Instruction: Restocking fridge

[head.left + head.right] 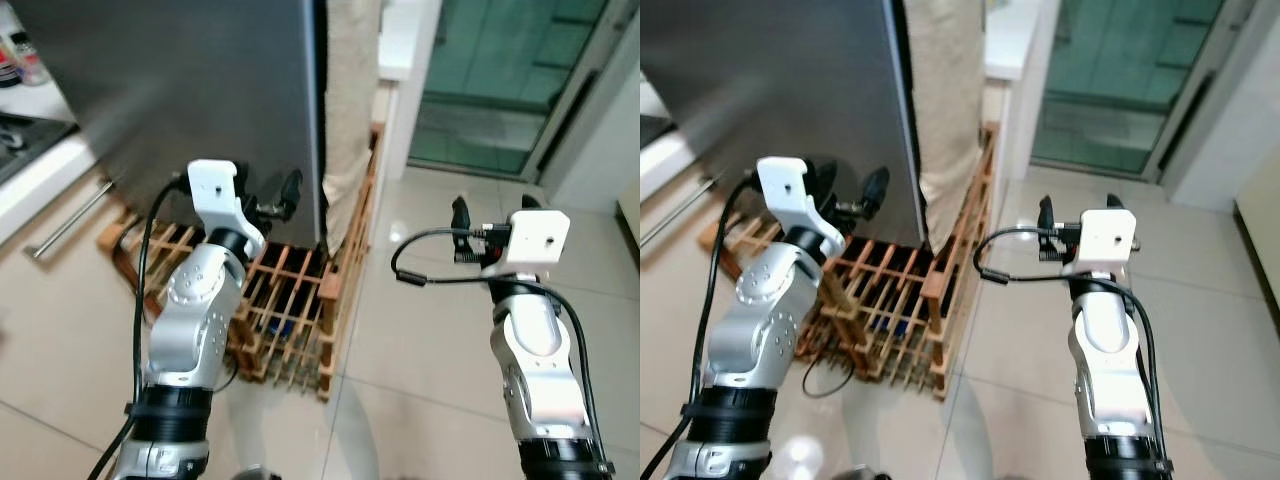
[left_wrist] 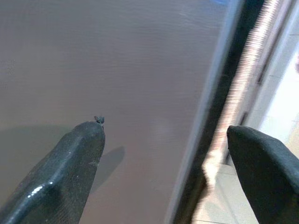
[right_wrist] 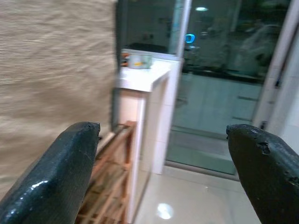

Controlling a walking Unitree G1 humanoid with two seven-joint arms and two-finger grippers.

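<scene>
The fridge (image 1: 200, 90) is a tall grey metal body ahead on the left, with its door shut. My left gripper (image 1: 262, 205) is raised in front of its lower right part, close to the right edge. The left wrist view has the open left gripper (image 2: 163, 154) facing the grey fridge panel (image 2: 117, 70), with nothing between the fingers. My right gripper (image 1: 493, 215) is held up over the tiled floor to the right of the fridge. Its fingers (image 3: 65, 168) stand wide open and empty.
The fridge stands on a wooden slatted pallet (image 1: 290, 300). A beige cloth (image 1: 350, 100) hangs along its right side. A white ledge (image 1: 405, 40) and a glass sliding door (image 1: 500, 80) lie behind. A kitchen counter (image 1: 40, 165) with a bar handle (image 1: 70, 220) is at left.
</scene>
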